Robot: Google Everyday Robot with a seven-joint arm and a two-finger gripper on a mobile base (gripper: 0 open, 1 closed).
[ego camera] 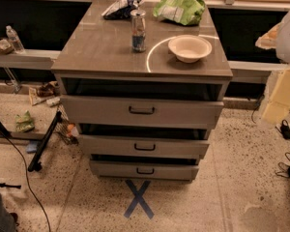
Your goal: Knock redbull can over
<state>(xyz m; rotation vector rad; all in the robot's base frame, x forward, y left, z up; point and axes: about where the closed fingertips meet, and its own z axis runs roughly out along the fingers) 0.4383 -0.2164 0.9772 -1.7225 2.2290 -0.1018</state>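
One target: the redbull can (138, 30), silver above and blue below, stands upright on the grey top of the drawer cabinet (96, 59), a little in front of the middle and a little left of centre.
Neighbours on the top: a white bowl (189, 48) sits to the can's right and nearer the front edge, apart from it. A dark snack bag (120, 7) lies just behind the can to the left. A green chip bag (180, 7) lies behind it to the right.
Gripper position: the gripper (280, 98) appears as a pale cream shape at the far right edge of the view, off to the side of the cabinet and well apart from the can.
Gripper state: it is spread fully open. It holds nothing that can be made out.
Done: nothing, as far as this moment shows, since the can is on its base and nothing touches it.
Left: the whole job. The arm has to reach across to the can, meet its side and tip it flat.
Judgement: the bare stretch of top to the can's left and front looks like the safest place for it to fall. A push the other way risks sending it into the bowl.
Around the cabinet: three handled drawers (141, 111) sit below the top, a blue tape X (138, 199) marks the floor in front, and a clear water bottle (13, 38) stands on the ledge at far left.
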